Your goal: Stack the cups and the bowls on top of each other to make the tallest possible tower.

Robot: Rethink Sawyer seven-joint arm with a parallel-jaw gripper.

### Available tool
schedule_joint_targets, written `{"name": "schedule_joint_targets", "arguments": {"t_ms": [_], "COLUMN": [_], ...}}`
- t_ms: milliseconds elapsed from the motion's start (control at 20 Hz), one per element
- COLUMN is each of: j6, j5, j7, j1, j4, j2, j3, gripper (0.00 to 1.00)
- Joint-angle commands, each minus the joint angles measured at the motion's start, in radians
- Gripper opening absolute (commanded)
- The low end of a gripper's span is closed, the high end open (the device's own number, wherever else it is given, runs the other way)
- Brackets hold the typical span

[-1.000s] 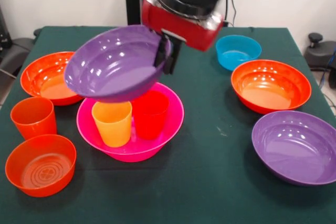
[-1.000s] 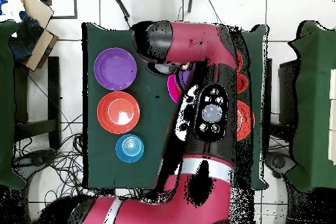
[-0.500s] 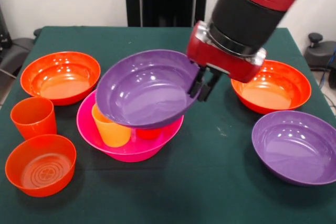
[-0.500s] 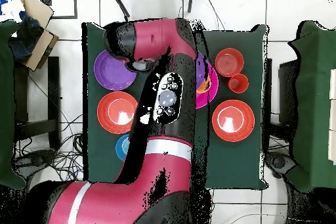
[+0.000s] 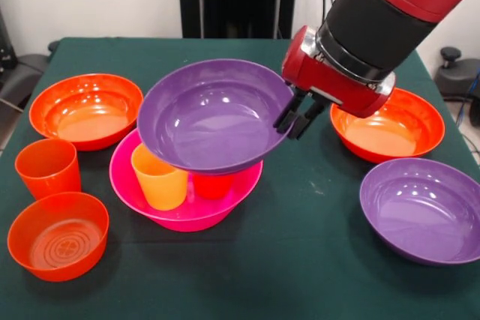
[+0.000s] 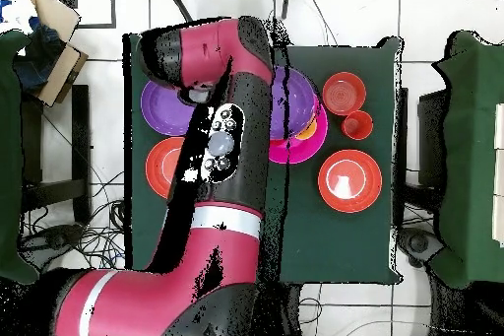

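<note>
My gripper (image 5: 289,128) is shut on the right rim of a purple bowl (image 5: 210,121), holding it slightly tilted over the big pink bowl (image 5: 229,198). A yellow-orange cup (image 5: 159,181) and a red cup (image 5: 212,186) stand inside the pink bowl, under the purple one. I cannot tell whether the purple bowl touches them. From overhead the held purple bowl (image 6: 297,103) shows beside the arm, over the pink bowl (image 6: 293,153). An orange cup (image 5: 47,168) stands on the table at the left.
A small orange bowl (image 5: 58,234) sits at the near left and a wide orange bowl (image 5: 86,110) behind it. On the right are another wide orange bowl (image 5: 390,129) and a second purple bowl (image 5: 420,211). The arm (image 6: 221,145) covers the table's middle from overhead.
The gripper has carried the purple bowl from the left, across the pink bowl, to a spot above the two cups. In the last half second it sank slightly and levelled the bowl.
</note>
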State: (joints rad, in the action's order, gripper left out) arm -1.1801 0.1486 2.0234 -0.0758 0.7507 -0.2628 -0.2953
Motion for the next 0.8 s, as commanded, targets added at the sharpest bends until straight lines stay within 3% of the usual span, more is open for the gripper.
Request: {"name": "schedule_joint_targets", "arguments": {"t_ms": [50, 500, 800], "j6": [-0.078, -0.175, -0.142], "j5": [0.025, 0.028, 0.011], "j7": [0.212, 0.227, 0.235], "j1": [-0.03, -0.093, -0.106], "j4": [-0.069, -0.081, -0.046], "j2": [0.036, 0.031, 0.029], "j3": [-0.028, -0.159, -0.193], "gripper": [0.0, 0.0, 0.0]}}
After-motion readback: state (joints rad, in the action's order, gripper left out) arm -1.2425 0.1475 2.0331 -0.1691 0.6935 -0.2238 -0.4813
